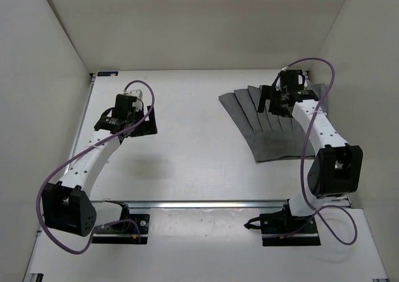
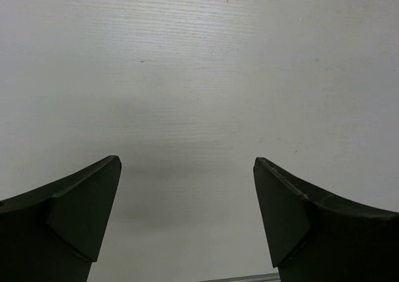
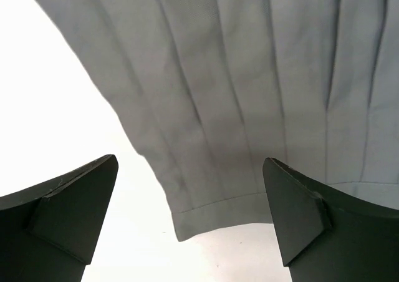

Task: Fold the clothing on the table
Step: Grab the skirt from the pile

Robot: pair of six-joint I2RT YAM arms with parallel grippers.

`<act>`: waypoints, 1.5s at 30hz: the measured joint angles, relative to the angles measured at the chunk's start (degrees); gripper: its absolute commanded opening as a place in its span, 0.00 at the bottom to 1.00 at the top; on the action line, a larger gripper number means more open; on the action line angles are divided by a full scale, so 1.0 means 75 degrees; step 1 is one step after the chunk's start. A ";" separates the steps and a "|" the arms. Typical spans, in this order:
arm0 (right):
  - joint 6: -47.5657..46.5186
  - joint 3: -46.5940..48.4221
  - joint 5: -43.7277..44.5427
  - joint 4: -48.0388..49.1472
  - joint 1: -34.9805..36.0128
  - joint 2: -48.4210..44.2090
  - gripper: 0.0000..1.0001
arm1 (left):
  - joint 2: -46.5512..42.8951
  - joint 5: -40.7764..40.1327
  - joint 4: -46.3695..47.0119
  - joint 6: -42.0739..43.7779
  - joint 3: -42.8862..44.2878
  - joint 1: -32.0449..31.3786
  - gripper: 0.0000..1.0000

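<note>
clothing (image 1: 274, 125): flat on table (image 1: 187, 151), right side; pleats run near-to-far | right gripper (image 1: 273, 100): spread wide, empty, directly above it | left gripper (image 1: 142, 123): spread wide, empty, well apart | nearer: right

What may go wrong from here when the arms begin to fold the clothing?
The open right gripper hangs over the clothing: it may pinch only one pleat and spoil the fold. The open left gripper is over bare table, apart from the clothing: if the right one works alone, the fabric may drag or bunch.
</note>
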 measured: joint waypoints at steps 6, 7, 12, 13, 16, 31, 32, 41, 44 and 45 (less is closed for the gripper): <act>0.0047 -0.0944 -0.0122 0.0055 -0.0262 -0.0513 0.99 | 0.0493 -0.0032 -0.0289 0.0326 0.0274 -0.0076 0.98; 0.0047 -0.1096 -0.0102 0.0023 -0.0367 -0.0600 1.00 | 0.0676 -0.0038 -0.0344 0.0364 0.0379 -0.0140 0.99; -0.0093 -0.1728 0.0178 0.0023 -0.0941 -0.1049 0.99 | 0.1804 0.0152 -0.0475 0.0466 0.0874 -0.0892 0.99; -0.0125 -0.1818 0.0233 0.0023 -0.1029 -0.1102 0.99 | 0.1961 0.0283 -0.0443 0.0443 0.0898 -0.1035 0.98; -0.0181 -0.2011 0.0373 0.0023 -0.1288 -0.1145 0.99 | 0.2119 0.0973 -0.0082 0.0268 0.0819 -0.1303 0.99; 0.0050 -0.2460 -0.0455 0.0673 0.0093 -0.0017 0.95 | 0.2731 0.3398 0.2396 -0.0976 0.0274 -0.1282 0.99; 0.0058 -0.2343 -0.0446 0.0673 0.0248 0.0318 0.92 | 0.2722 0.3421 0.2398 -0.0979 0.0271 -0.1160 0.98; 0.0128 -0.1784 -0.0347 0.0557 0.0428 0.1364 0.77 | 0.2474 0.3520 0.2410 -0.0848 0.0052 -0.0425 0.98; 0.0117 -0.1754 -0.0353 0.0551 0.0542 0.1475 0.51 | 0.2468 0.3567 0.2317 -0.0796 0.0041 -0.0434 0.98; 0.0090 -0.1734 -0.0318 0.0560 0.0571 0.1559 0.39 | 0.2465 0.3585 0.2279 -0.0769 0.0041 -0.0434 0.99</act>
